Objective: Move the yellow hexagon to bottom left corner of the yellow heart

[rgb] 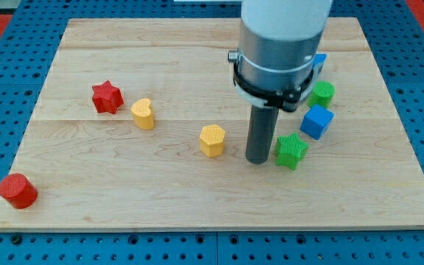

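Note:
The yellow hexagon (212,140) sits near the middle of the wooden board (124,199). The yellow heart (143,113) lies well to its left and a little higher, next to the red star (107,96). My tip (257,160) rests on the board just right of the yellow hexagon, with a small gap between them. The green star (291,150) is right beside the tip on its other side.
A blue cube (316,121) and a green cylinder (321,93) stand right of the rod. Another blue block (319,60) is mostly hidden behind the arm. A red cylinder (18,191) sits at the board's bottom left corner.

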{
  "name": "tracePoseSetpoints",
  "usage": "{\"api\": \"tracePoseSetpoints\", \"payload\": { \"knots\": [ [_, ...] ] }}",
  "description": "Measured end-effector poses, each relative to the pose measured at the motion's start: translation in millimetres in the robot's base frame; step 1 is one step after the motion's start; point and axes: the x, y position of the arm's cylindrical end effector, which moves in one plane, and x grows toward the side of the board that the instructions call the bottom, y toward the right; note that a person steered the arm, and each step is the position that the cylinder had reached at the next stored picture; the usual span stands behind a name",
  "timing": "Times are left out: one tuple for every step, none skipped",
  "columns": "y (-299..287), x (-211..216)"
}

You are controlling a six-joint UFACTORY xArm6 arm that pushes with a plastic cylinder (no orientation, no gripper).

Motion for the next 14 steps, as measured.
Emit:
{"api": "tracePoseSetpoints", "payload": {
  "knots": [
    [32,-3],
    [78,-3],
    [45,0],
    [4,-22],
    [27,-47],
    [65,-58],
    [76,-57],
    [66,-49],
    [9,-47],
    [-30,-21],
    [-67,-30],
    [-121,-28],
    [-168,-26],
    [-179,-31]
  ]
}}
